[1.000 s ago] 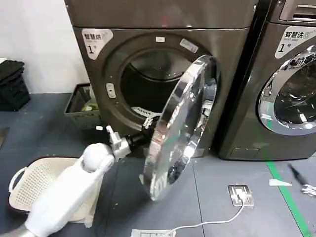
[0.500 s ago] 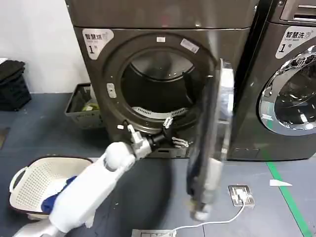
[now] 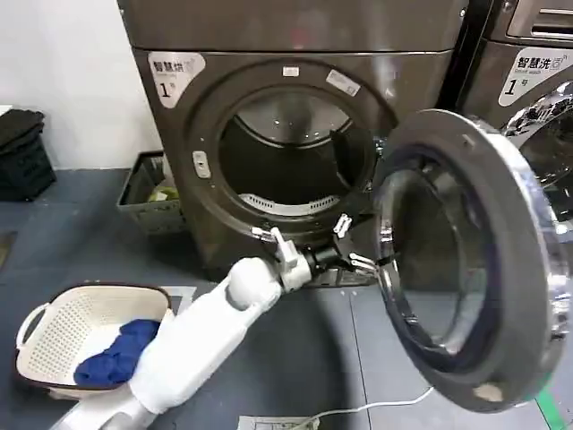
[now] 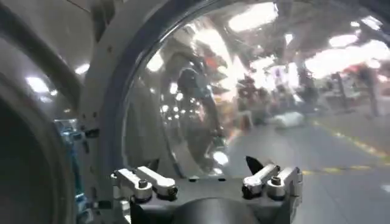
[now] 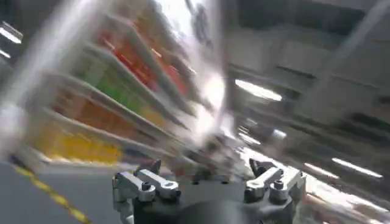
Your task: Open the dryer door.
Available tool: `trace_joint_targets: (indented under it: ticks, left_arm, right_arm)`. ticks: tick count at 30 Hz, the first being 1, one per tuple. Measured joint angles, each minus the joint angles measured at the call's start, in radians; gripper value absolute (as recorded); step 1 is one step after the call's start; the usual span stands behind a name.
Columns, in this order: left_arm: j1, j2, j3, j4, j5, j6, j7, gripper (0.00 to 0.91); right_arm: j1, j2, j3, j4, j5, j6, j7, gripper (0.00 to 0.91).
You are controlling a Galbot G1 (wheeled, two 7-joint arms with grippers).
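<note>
Head view: left hand (image 3: pixel 355 252) reached forward and low, just below the drum opening (image 3: pixel 291 157), at the inner lower edge of the dryer door (image 3: pixel 466 260); fingers spread apart, clamped on nothing, tips right beside the door's inner ring, contact not clear. Behind it, black wrist, then white forearm (image 3: pixel 201 336) slanting down and back toward the lower left corner, elbow joint rounded and raised above the floor (image 3: pixel 295 376). Left wrist view: same hand (image 4: pixel 207 180) with both fingers apart, empty gap between them, facing the curved glass of the door (image 4: pixel 201 103) close ahead, grey inner ring along one side. Right wrist view: right hand (image 5: pixel 207 180) with fingers likewise apart and holding nothing, background too smeared to place it. Outward in the head view: door swung wide on its hinge at the right of the opening, grey-brown back face turned toward the camera, dark glass in the middle, standing out past the front of the dryer (image 3: pixel 295 54) and partly covering the neighbouring machine (image 3: pixel 528 81). Drum open and dark inside. On the floor at lower left, a pale laundry basket (image 3: pixel 54 331) with blue cloth (image 3: pixel 116 354) in it; farther back, a grey bin (image 3: pixel 148 193) against the wall.
</note>
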Motion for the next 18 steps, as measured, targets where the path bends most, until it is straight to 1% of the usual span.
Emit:
trace_joint_targets:
  ticks: [2,5,13,18]
  left_arm:
    - [-0.01,-0.019,0.01,0.014,0.004,0.001,-0.006,0.907]
    - [-0.021,-0.043,0.018,0.03,0.009,0.003,-0.02,0.907]
    - [-0.05,-0.131,0.053,0.09,0.061,0.003,-0.056,0.907]
    - [-0.07,-0.176,0.066,0.123,0.066,0.003,-0.088,0.907]
  right_arm:
    - [0.001,0.013,0.024,-0.01,-0.035,-0.038,0.046,0.907]
    - [0.001,0.027,0.051,-0.022,-0.062,-0.071,0.08,0.907]
    - [0.016,0.074,0.12,-0.046,-0.137,-0.085,0.149,0.907]
    - [0.029,0.075,0.151,-0.058,-0.189,-0.09,0.183,0.907]
